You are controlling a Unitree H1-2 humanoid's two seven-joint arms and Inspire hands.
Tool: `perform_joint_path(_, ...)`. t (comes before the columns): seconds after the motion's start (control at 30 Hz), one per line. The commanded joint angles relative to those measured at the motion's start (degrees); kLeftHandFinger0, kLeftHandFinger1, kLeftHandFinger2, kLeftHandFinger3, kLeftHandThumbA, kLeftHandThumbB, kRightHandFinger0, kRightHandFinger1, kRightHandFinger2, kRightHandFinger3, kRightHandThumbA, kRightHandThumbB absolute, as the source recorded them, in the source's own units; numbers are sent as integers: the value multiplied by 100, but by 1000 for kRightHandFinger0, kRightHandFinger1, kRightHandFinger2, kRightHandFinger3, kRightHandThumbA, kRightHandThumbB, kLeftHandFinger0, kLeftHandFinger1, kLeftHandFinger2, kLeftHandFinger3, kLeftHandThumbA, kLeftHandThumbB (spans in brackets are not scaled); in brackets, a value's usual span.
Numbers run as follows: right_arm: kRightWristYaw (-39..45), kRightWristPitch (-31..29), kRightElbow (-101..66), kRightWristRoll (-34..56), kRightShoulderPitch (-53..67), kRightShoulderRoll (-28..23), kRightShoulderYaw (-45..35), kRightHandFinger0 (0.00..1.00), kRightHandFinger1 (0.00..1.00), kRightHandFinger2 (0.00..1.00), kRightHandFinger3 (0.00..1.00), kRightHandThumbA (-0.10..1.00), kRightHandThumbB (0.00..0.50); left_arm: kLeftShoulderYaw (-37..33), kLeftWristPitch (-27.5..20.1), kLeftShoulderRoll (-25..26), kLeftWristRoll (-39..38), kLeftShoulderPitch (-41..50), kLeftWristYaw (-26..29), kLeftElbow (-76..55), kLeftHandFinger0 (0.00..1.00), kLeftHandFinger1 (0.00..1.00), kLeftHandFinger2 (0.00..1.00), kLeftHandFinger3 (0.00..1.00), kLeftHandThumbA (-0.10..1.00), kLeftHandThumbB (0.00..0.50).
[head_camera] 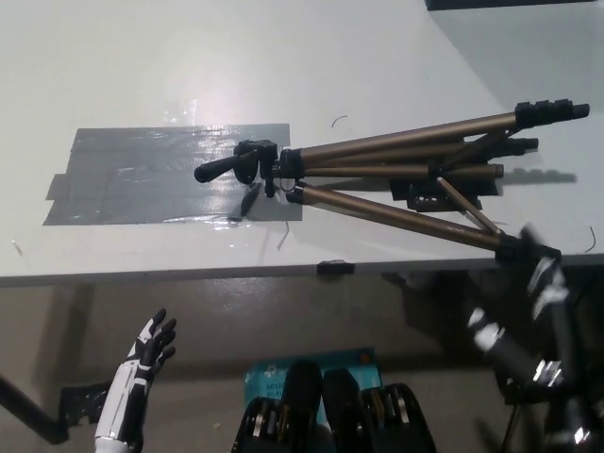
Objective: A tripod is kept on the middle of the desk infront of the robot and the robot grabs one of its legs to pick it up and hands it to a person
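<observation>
- The folded tripod with bronze metal legs and black fittings (377,170) lies flat on its side on the white counter (283,57), right of the middle; its black pan head and handle (236,166) point to the picture's left, and the legs fan out to the right, ending in black feet near the counter's right corner.
- The head end rests on a rectangular patch of grey tape (142,175) stuck to the counter; the lowest leg slants towards the front edge, and its foot reaches that edge.
- The black right hand (540,274) is up at the front edge, just beside the foot of that lowest leg; it is smeared by motion blur, so I cannot tell whether it is touching the leg, released or clenched.
- The white left hand (151,344) is low at the lower left, below the counter's edge, released, fingers spread, grasping nothing.
- Where the bronze tubes overlap near their middle, legs and braces are hard to separate; a teal box (311,370) below the counter is partly hidden and its print is unreadable; a small black piece (335,268) on the front edge is too small to identify.
- Counted: one tripod; one tape patch; two robot hands; one teal box.
</observation>
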Motion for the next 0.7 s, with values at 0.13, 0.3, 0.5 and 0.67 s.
perform_joint_path(0.13,333,1029,-177,-2959,-2218,-1157,398,1000,1000,1000,1000,845,403,-18,-48,46,13,157,-83,-273,1000,1000,1000,1000,1000,103)
perform_joint_path(0.3,441,1527,463,-3508,-2974,-1309,790,1000,1000,1000,1000,864,445,4,-114,49,-21,121,-87,-210,1000,1000,1000,1000,1000,107)
perform_joint_path(0.5,677,2010,1438,-3894,-3699,-1423,1335,1000,1000,1000,1000,1000,498,17,-169,60,-83,122,-121,-183,1000,1000,1000,1000,1000,90)
perform_joint_path(0.67,752,2234,1962,-4106,-4073,-1446,1738,1000,1000,1000,1000,1000,500,28,-103,56,-97,96,-124,-202,1000,1000,1000,1000,1000,73)
